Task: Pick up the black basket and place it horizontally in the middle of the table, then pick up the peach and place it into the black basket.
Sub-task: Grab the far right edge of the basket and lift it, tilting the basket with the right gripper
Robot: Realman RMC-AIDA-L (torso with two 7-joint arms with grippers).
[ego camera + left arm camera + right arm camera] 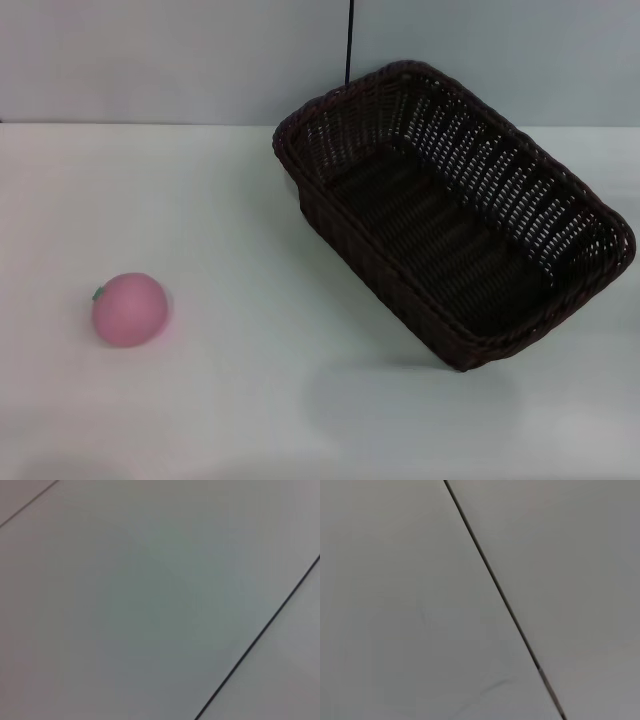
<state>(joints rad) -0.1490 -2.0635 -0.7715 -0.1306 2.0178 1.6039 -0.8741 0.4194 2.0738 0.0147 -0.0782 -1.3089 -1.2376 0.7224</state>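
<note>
The black basket (455, 210) lies on the white table (250, 400) at the right, set at a slant, its long side running from the back middle to the front right. It is empty. The pink peach (129, 309) rests on the table at the front left, well apart from the basket, its green stem mark facing left. Neither gripper shows in the head view. Both wrist views show only plain grey panels with thin dark seams, and no fingers.
A grey wall (150, 60) runs behind the table's back edge. A thin dark seam runs down the wall just behind the basket. The table's bare white surface stretches between the peach and the basket.
</note>
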